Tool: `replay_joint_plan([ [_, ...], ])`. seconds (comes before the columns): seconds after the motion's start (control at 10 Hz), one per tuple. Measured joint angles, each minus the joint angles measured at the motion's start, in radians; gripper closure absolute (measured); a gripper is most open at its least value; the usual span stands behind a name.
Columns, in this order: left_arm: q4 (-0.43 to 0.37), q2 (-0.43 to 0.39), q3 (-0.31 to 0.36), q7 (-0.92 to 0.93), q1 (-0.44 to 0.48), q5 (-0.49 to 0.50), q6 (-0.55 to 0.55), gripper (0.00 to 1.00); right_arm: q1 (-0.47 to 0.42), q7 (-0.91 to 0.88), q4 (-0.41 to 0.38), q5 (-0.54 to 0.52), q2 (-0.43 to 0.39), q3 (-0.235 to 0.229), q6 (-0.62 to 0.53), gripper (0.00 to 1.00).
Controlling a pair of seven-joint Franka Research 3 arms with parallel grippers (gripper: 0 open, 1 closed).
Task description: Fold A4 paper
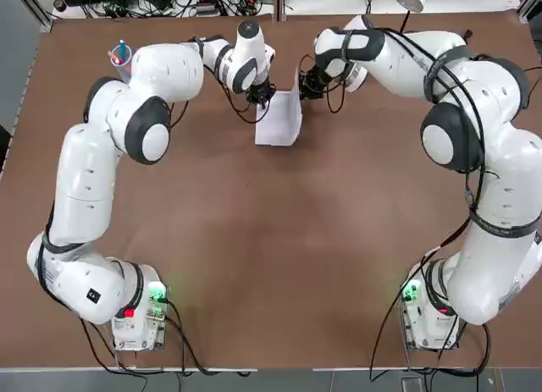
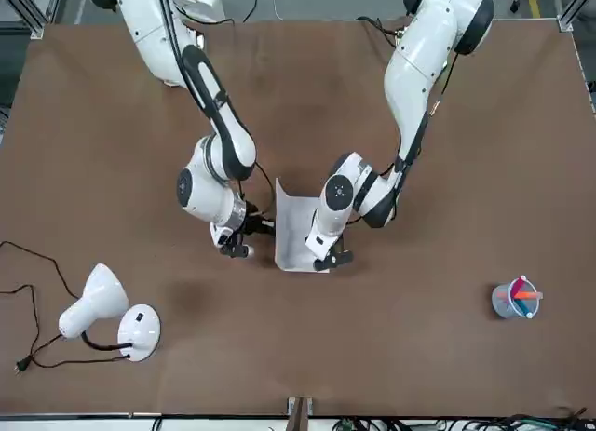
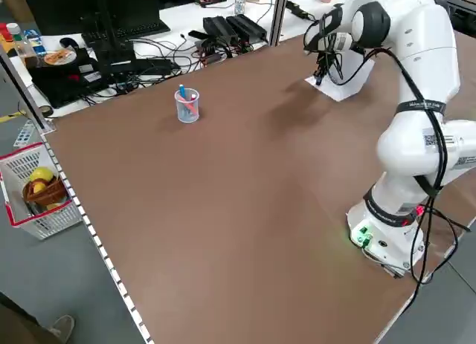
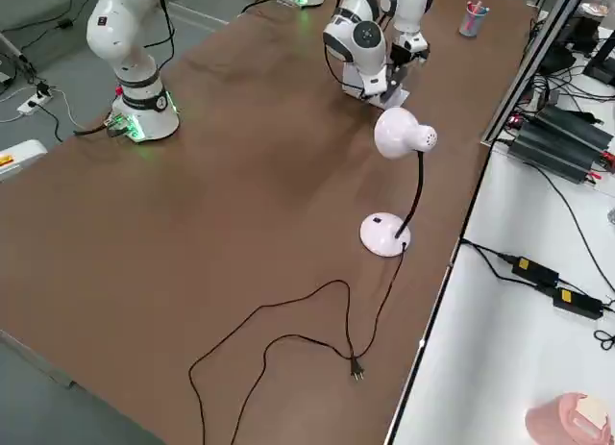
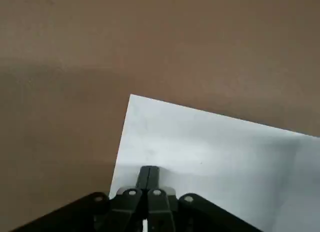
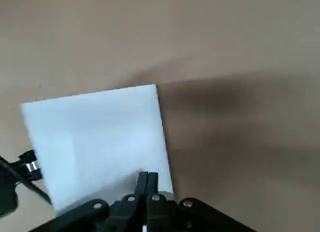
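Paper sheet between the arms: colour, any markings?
Plain white paper sheet, no markings. Clearest in the left wrist view.

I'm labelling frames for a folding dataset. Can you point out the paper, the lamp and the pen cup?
paper (image 1: 278, 128): top view, flat lower part.
lamp (image 2: 140, 330): front view, round base.
pen cup (image 2: 515, 300): front view, cup wall.

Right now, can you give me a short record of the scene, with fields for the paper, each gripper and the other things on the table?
paper: white sheet on the brown table, its right side raised and curling over
left gripper: shut, at the paper's left far corner
right gripper: shut on the paper's raised edge
lamp: white, at the table's far right corner, cord trailing
cup: with pens, at the far left
fold: not finished, no flat crease visible
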Motion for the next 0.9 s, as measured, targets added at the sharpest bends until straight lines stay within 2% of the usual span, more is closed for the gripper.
replay_joint_plan([
  [0.5, 0.0, 0.0, 0.0, 0.0, 0.0, 0.0, 0.0, 0.99, 0.017, 0.0, 0.0, 0.025, 0.01, 0.036, 0.043, 0.99],
  [0.9, 0.0, 0.0, 0.0, 0.003, 0.0, 0.0, 0.0, 0.99, 0.037, 0.0, 0.0, 0.033, 0.027, 0.039, 0.066, 0.99],
])
